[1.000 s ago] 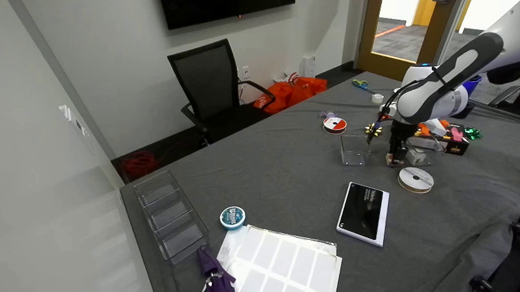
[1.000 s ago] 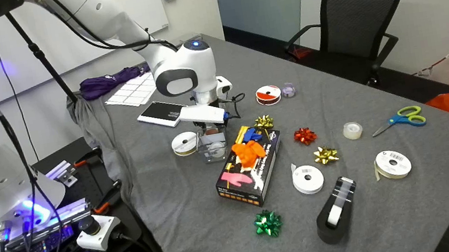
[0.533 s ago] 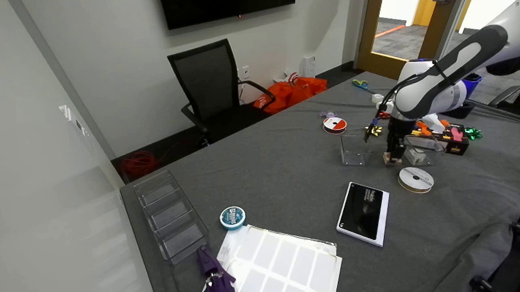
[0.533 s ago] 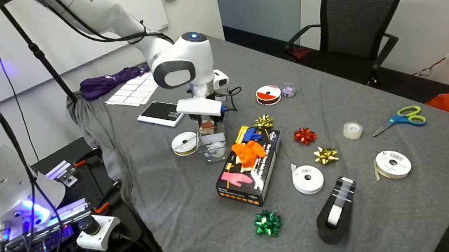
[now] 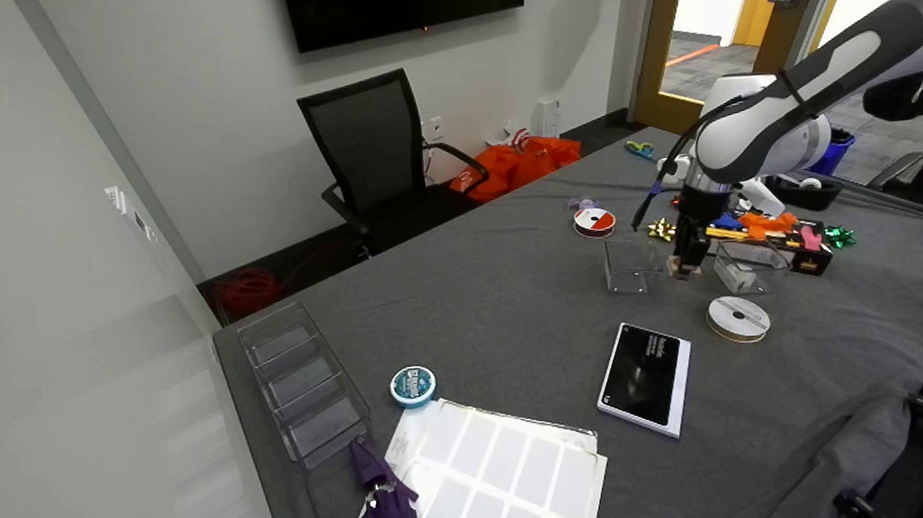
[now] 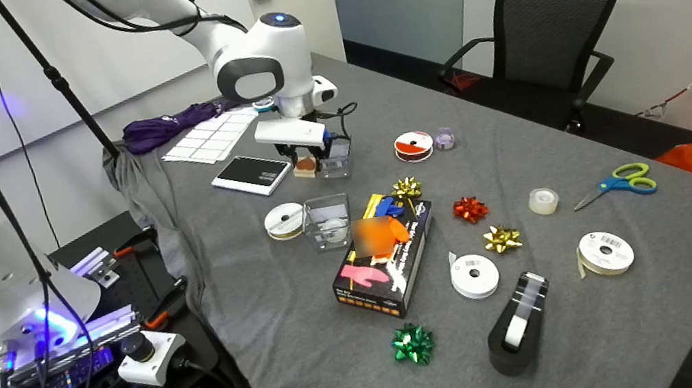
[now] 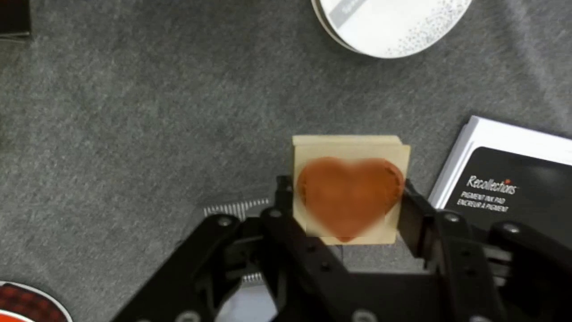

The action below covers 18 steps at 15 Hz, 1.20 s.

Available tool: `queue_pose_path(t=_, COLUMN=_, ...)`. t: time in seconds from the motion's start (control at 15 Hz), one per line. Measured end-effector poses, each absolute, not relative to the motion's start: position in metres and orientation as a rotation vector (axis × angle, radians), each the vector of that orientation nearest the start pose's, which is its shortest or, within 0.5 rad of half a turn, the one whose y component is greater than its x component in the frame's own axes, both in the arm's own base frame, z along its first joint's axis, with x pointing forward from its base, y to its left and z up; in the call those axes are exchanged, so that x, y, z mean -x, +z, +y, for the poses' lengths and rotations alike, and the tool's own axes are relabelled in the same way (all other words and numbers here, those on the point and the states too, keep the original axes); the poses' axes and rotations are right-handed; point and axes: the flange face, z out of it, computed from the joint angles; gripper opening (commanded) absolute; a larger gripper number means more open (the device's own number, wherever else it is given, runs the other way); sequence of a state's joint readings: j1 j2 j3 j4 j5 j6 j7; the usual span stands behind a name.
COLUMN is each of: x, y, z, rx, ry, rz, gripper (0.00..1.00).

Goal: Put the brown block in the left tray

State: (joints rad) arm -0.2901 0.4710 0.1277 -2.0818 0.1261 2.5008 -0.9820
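The brown block, a light wooden square with an orange-brown heart on top, sits between the two fingers of my gripper, which touch its sides. It also shows in both exterior views, seemingly off the table; the exact height is unclear. The left tray, small, square and clear, stands close beside the block and my gripper. The tray also shows in an exterior view, partly behind the gripper. In the wrist view the tray is largely hidden behind the left finger.
A second clear tray with a white item inside stands by a white ribbon spool and a glove box. A black-and-white ink pad lies nearby. A red spool and gold bow lie beyond.
My gripper has risen and moved with the brown block, away from the second clear tray and toward the left tray. The grip looks the same; the trays have stayed put.
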Motion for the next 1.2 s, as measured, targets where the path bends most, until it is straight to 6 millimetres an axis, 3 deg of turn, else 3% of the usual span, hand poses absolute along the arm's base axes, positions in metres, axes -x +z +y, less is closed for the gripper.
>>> queue_pose_path(t=0.47, x=-0.586, y=0.233, z=-0.049, rx=2.844, ry=-0.143, rz=-0.866, gripper=0.32)
queue_pose_path(t=0.67, x=-0.597, y=0.246, z=-0.038, rx=2.862, ry=-0.188, rz=-0.793, gripper=0.32)
queue_pose_path(t=0.93, x=-0.611, y=0.258, z=-0.042, rx=2.898, ry=-0.243, rz=-0.712, gripper=0.32)
queue_pose_path(t=1.2, x=-0.621, y=0.248, z=-0.062, rx=2.936, ry=-0.279, rz=-0.660, gripper=0.32)
